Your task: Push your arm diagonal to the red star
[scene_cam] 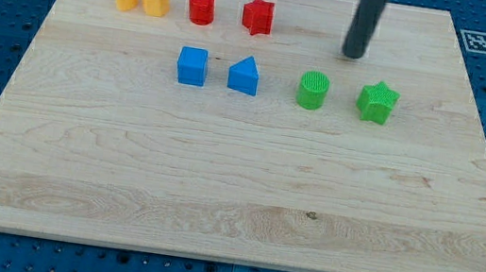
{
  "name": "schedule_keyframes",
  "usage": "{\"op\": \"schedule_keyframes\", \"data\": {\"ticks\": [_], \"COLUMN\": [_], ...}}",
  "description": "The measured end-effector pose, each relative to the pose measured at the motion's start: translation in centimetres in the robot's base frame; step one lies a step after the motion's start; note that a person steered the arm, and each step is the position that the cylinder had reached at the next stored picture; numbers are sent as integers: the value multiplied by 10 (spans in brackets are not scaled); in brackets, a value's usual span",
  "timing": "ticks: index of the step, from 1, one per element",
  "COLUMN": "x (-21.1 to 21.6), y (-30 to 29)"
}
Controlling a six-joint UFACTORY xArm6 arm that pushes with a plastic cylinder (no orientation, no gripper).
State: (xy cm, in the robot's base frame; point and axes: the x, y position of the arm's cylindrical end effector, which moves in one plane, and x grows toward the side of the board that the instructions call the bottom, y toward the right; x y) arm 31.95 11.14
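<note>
rod cut off above, my tip [353,54] clear

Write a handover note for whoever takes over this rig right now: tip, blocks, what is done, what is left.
My tip rests on the board, touching no block, to the view's right of the red star and slightly lower.
Nearest blocks: green cylinder and green star, below the tip.
Done: tip is near the star's level, not yet clearly diagonal.
Left: shift the tip to a diagonal spot off the red star.
</note>
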Motion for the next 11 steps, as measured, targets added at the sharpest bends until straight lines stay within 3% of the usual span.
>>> {"op": "schedule_keyframes", "data": {"ticks": [3, 6, 9, 11], "x": [38, 46, -10, -95], "y": [-54, -52, -53, -59]}}
